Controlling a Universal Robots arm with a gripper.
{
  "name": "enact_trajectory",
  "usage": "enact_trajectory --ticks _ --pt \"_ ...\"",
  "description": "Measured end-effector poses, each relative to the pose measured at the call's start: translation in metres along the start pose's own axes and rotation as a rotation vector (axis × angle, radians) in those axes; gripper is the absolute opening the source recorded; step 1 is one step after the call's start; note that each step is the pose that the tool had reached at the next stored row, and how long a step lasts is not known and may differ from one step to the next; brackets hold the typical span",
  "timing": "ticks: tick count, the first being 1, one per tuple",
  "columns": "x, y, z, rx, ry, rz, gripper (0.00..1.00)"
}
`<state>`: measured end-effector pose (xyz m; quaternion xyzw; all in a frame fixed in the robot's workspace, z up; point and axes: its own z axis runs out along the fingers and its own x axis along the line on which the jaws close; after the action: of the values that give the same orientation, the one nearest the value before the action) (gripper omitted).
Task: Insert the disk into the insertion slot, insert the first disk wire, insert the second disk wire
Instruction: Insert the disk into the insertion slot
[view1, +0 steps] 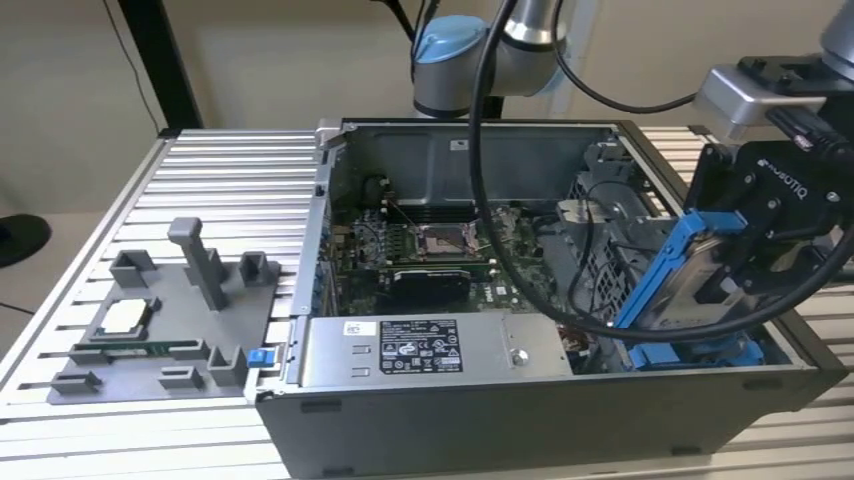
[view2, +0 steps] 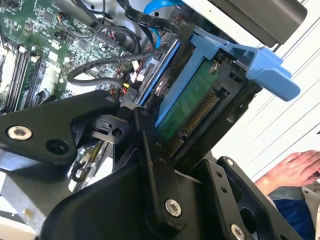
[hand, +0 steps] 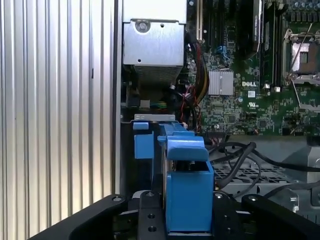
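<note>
Closest to the lens in both wrist views are the black fingers (view2: 152, 160) of the gripper (hand: 187, 222), pressed in from either side and pinching the disk (hand: 186, 182) by its bright blue carrier frame; in the second wrist view the drive's green circuit board and its row of connector pins show between the links, and a person's hand (view2: 294, 169) rests well apart beyond the case wall; just past the held end in the first wrist view lies the insertion slot (hand: 144, 146), its blue tabs and grey metal lip almost straight ahead of the carrier, so the disk's long axis seems to point down into the bay rather than across it; the exterior view gives the side of it: the disk stands steeply tilted at the exterior view's right of the open computer case (view1: 534, 420), upper end leaning outward, lower end just over the blue rails, and I cannot tell whether they touch; I judge it not yet seated, since most of its length stands clear above the bay; beside the slot sit the perforated cage (hand: 245, 175) and loose black cables (hand: 235, 155); farther in lie the motherboard (hand: 240, 95) and the grey power-supply box (view1: 400, 350); farthest off, the ribbed desk (view1: 227, 180) carries a grey fixture (view1: 147, 330).
</note>
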<state>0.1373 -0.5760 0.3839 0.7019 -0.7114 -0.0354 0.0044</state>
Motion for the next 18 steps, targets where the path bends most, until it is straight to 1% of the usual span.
enact_trajectory --ticks 10,12,13,15,16,18 --pt "0.0008 -0.001 0.0182 0.0 0.0002 0.0 0.0" --pt "0.0008 -0.0012 0.0194 0.0002 -0.0005 0.0 0.0" --pt "0.0008 -0.0012 0.0191 0.0003 -0.0001 0.0 1.0" --pt "0.0007 -0.001 0.0159 0.0 0.0 0.0 1.0" --pt "0.0006 -0.0008 0.0131 0.0 0.0001 0.0 1.0" --pt "0.0002 -0.0002 0.0039 0.0 -0.0001 0.0 1.0"
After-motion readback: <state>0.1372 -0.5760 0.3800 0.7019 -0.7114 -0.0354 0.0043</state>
